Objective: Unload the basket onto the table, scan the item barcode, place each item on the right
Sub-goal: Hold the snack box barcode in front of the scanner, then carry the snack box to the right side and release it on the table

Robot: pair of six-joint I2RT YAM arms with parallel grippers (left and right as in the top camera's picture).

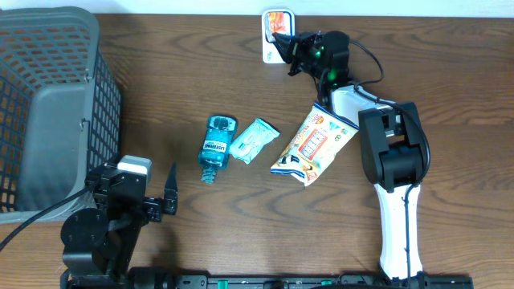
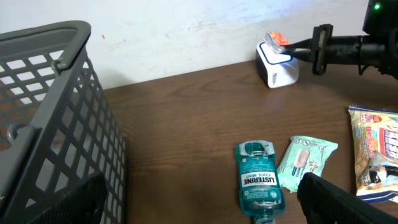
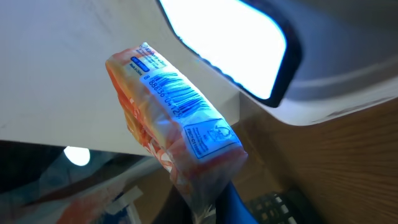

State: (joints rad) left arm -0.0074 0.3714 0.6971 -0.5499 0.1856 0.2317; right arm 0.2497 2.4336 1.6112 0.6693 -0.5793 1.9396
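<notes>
Pinched at one end in the shut jaws of the right gripper point(image 1: 284, 42), the orange packet point(image 3: 177, 124) jutted ahead of them, barcode point(image 3: 176, 93) near the scanner point(image 3: 227, 46). It looked light, soft, crinkly; an end pinch suited. Jaws of the left gripper point(image 1: 163, 195) gaped, empty.

Teal plastic mouthwash bottle point(image 2: 257, 180): the label reads "LISTERINE COOL MINT". Orange plastic packet point(image 3: 177, 124): printed barcode, digits too blurred to read.

Table point(image 1: 201, 80): dark wood-grain top, smooth, low sheen. Basket point(image 1: 104, 120): grey matt plastic lattice; scanner point(image 2: 278, 70): smooth white plastic housing. Orange packet point(image 3: 174, 124): crinkled glossy film; mouthwash bottle point(image 1: 215, 148): clear, glossy teal plastic; snack bag point(image 1: 312, 146): shiny printed film.
</notes>
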